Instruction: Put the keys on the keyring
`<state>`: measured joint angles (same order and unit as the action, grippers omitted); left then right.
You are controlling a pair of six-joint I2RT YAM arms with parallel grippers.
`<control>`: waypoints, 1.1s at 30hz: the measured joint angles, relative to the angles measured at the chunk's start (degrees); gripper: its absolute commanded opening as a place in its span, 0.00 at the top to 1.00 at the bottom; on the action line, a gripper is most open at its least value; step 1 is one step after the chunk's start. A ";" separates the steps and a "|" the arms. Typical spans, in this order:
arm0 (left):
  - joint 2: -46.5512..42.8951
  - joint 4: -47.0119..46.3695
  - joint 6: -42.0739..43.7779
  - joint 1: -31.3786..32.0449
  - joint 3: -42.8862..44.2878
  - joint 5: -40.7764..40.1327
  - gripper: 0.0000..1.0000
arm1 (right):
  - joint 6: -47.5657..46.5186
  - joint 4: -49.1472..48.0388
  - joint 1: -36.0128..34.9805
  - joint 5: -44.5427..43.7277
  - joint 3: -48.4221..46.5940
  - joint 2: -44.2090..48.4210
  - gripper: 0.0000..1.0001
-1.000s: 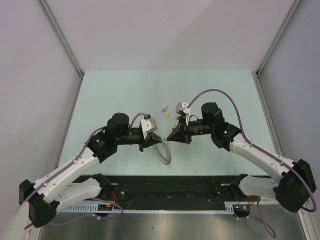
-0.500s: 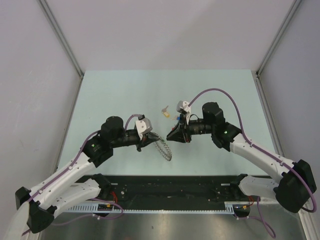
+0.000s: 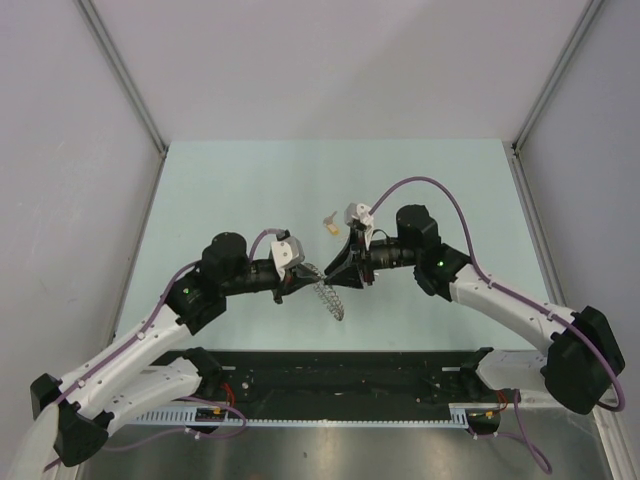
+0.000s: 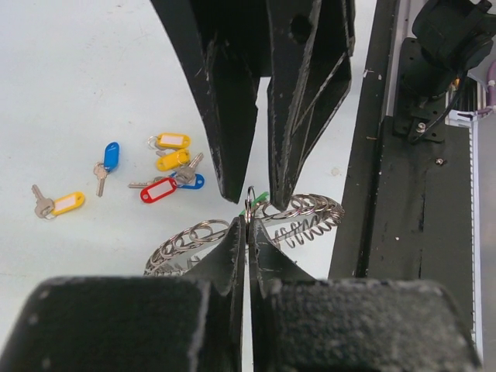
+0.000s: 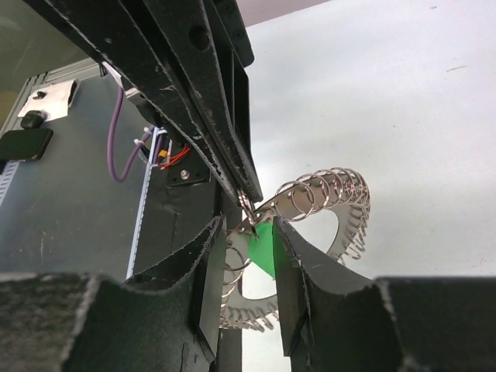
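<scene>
Though tiny from above, easy to find up close: ring [image 4: 310, 211] pinched at one edge by the left gripper [image 4: 248, 232], fingers pressed tight together on the wire. Hangs high over the table [image 4: 70, 77] and droops away from that pinch toward the black rail [image 4: 387, 155]; not touching the table. Nose to nose with the left one, right gripper [image 5: 248, 226], pointing in from the other side, fingers spread a little. Between those spread fingers, green key [image 5: 262, 246], right at the pinch spot, up against the ring's loops. Hard to tell whether hooked on yet, or pressed by either finger; looks loose. Other keys [image 4: 159, 186] flat on the table in a small bunch past the ring, well apart from both grippers, with blue, red and yellow tags, plus one yellow one off alone. Closer to the right gripper, going by the top view. Next job, most likely: right gripper closing on the green key at the ring, left letting go. No box or tray to be seen.
</scene>
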<state>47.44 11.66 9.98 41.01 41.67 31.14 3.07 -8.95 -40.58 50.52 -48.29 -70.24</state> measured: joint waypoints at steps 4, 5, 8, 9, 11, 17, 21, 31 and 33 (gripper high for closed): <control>0.00 -0.02 0.00 0.00 -0.02 0.57 0.99 | 0.00 -0.81 -0.13 0.22 0.17 -0.96 0.82; 0.00 -0.02 0.00 0.00 -0.04 0.59 1.00 | 0.13 -0.92 -0.13 0.37 0.17 -1.03 0.92; -0.26 -0.22 0.02 -0.02 -0.33 0.50 1.00 | 0.11 -1.18 -0.13 0.94 0.17 -1.03 1.00; -0.48 -0.28 0.00 -0.04 -0.44 0.46 1.00 | 0.07 -1.14 -0.13 1.05 0.20 -1.03 1.00; -0.90 -0.28 0.00 -0.04 -0.66 0.28 1.00 | -0.22 -1.07 -0.07 1.14 0.20 -1.03 1.00; -2.03 -0.35 -0.04 -0.02 -1.07 -1.25 1.00 | -1.33 0.42 0.48 1.14 0.20 -0.70 1.00; -2.36 -0.74 -0.50 0.07 -1.49 -2.05 0.85 | -1.64 1.14 0.61 0.94 0.20 -0.31 1.00; -6.29 -0.68 -1.92 -0.33 -1.55 -7.65 0.18 | 0.52 2.78 2.45 -0.83 0.61 0.59 1.00; -8.17 -0.24 -2.43 -0.33 -1.55 -10.69 0.06 | 1.53 3.19 3.69 -1.92 0.61 1.25 1.00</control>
<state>39.27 11.42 7.55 40.69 40.12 20.45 4.60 -5.76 -36.88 48.60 -47.68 -68.99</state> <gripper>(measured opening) 0.793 0.008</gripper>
